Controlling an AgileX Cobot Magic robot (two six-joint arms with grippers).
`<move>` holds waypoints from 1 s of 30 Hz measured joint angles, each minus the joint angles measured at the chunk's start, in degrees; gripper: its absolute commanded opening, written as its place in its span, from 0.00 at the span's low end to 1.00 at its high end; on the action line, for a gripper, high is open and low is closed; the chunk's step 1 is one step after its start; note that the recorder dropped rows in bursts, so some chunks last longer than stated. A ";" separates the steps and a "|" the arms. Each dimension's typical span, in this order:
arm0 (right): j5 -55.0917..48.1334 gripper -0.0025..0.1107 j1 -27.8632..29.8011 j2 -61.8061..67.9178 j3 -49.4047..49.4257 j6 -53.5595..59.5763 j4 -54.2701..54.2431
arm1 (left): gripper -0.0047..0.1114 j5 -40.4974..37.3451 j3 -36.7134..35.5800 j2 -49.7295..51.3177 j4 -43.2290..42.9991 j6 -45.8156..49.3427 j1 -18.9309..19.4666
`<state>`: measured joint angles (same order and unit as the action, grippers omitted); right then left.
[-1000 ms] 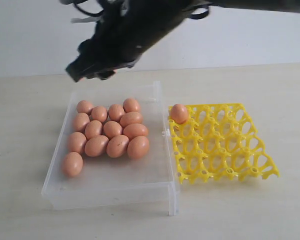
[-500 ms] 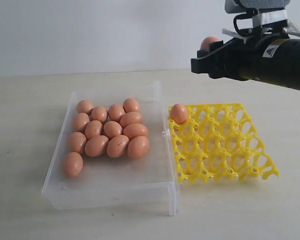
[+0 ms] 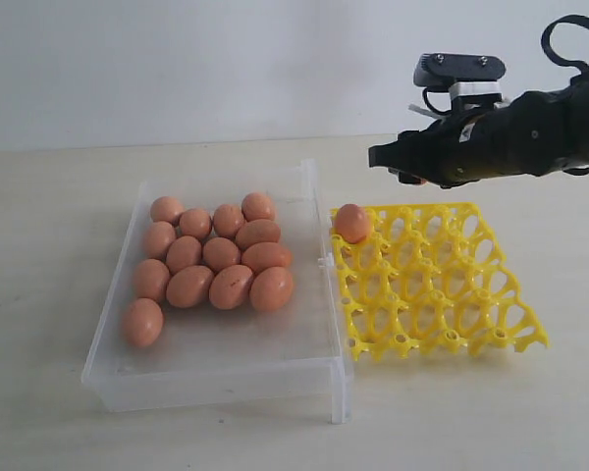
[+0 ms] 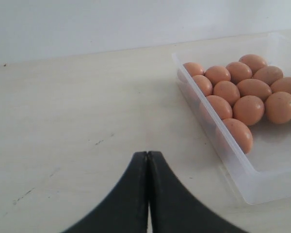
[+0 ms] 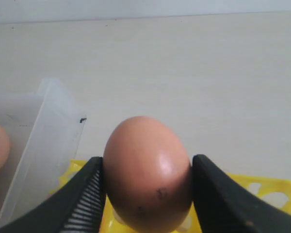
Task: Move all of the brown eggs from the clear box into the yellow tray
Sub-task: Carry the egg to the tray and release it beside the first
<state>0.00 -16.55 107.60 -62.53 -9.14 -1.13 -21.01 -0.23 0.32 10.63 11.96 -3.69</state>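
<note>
Table (image 3: pixel 59 196), pale and plain, carrying a shallow clear box (image 3: pixel 216 378). Just beside the box's clasp-side wall lies a yellow tray (image 3: pixel 450 341) of open lattice cups. Fourteen brown eggs (image 3: pixel 220 253) lie in the box, thirteen of them packed in rows toward its far end. One lone egg (image 3: pixel 142 322) sits apart, nearer the box's near end and by the wall away from the tray. A tray egg (image 3: pixel 351 223) rests in the tray's corner cup, just beside the far end of the box's clasp-side wall. The right hand (image 3: pixel 404 163) hangs in the air over the tray's far edge, near the box's far corner. Its two black fingers are clamped on the sides of a held egg (image 5: pixel 148 170), which stands upright between them. The left hand (image 4: pixel 147 160) hovers over bare table on the side of the box away from the tray. Its fingers are pressed together with nothing between them.
</note>
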 measured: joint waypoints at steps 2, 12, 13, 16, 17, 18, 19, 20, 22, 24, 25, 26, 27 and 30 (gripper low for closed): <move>0.00 0.02 0.00 1.41 -0.96 0.00 0.00 | 0.04 0.00 0.00 0.00 0.00 0.00 0.00; -1.18 0.02 -0.33 3.41 -1.35 -0.25 0.00 | 0.04 0.00 0.00 0.00 0.00 0.00 0.00; -1.07 0.02 -0.57 3.41 -1.35 -0.42 0.00 | 0.04 0.00 0.00 0.00 0.00 0.00 0.00; -1.07 0.02 -1.29 3.41 -1.35 -0.42 -0.22 | 0.04 0.00 0.00 0.00 0.00 0.00 0.00; -1.07 0.02 -1.45 3.41 -1.35 -0.42 -0.23 | 0.04 0.00 0.00 0.00 0.00 0.00 0.00; -1.07 0.02 -1.57 3.41 -1.39 -0.54 -0.43 | 0.04 0.00 0.00 0.00 0.00 0.00 0.00; -1.07 0.02 -1.83 3.41 -1.39 -0.54 -0.43 | 0.04 0.00 0.00 0.00 0.00 0.00 0.00; -1.07 0.02 -1.85 3.50 -1.39 -0.54 -0.43 | 0.04 0.00 0.00 0.00 0.00 0.00 0.00; -0.97 0.02 -2.09 4.04 -1.48 -0.54 -0.43 | 0.04 0.00 0.00 0.00 0.00 0.00 0.00; -0.94 0.02 -2.22 4.80 -1.48 -0.54 -0.43 | 0.04 0.00 0.00 0.00 0.00 0.00 0.00; -0.94 0.02 -2.22 5.28 -1.48 -0.54 -0.43 | 0.04 0.00 0.00 0.00 0.00 0.00 0.00; -1.04 0.02 -2.22 5.62 -1.48 -0.54 -0.43 | 0.04 0.00 0.00 0.00 0.00 0.00 0.00; -1.04 0.02 -2.22 6.00 -1.48 -0.54 -0.43 | 0.04 0.00 0.00 0.00 0.00 0.00 0.00; -1.42 0.02 -2.45 6.90 -1.48 -0.54 -0.43 | 0.04 0.00 0.00 0.00 0.00 0.00 0.00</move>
<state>-1.42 -19.00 114.50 -64.01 -9.69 -1.56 -21.01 -0.23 0.32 10.63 11.96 -3.69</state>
